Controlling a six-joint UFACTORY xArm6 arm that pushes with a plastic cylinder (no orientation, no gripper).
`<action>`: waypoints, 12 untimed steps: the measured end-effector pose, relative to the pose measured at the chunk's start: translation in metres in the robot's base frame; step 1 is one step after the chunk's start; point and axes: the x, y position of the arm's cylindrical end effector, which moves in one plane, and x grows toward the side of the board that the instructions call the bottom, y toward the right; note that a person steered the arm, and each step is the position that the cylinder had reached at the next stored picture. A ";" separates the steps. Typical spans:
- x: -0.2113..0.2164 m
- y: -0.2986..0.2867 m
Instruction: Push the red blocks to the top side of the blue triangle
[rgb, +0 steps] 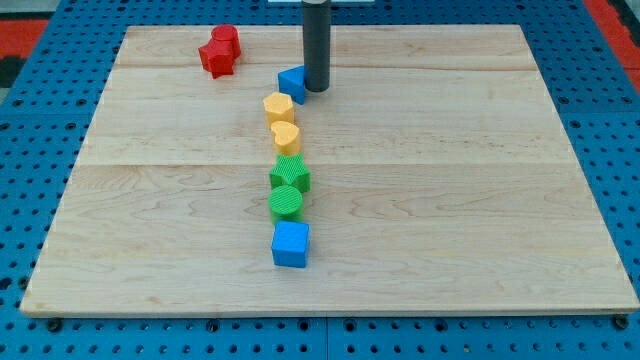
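Observation:
Two red blocks sit touching near the view's top left: a red star-like block (216, 57) and a smaller red block (227, 37) just above it. The blue triangle (292, 82) lies to their right, at the top of a column of blocks. My tip (316, 88) rests on the board right against the blue triangle's right side, well to the right of the red blocks.
Below the blue triangle, a column runs down the board: a yellow hexagon (279, 106), a yellow heart (286, 135), a green star (290, 176), a green cylinder (286, 202) and a blue cube (291, 243). The wooden board (450, 200) lies on a blue pegboard.

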 end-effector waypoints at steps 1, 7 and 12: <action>0.000 -0.007; -0.104 -0.156; -0.075 -0.083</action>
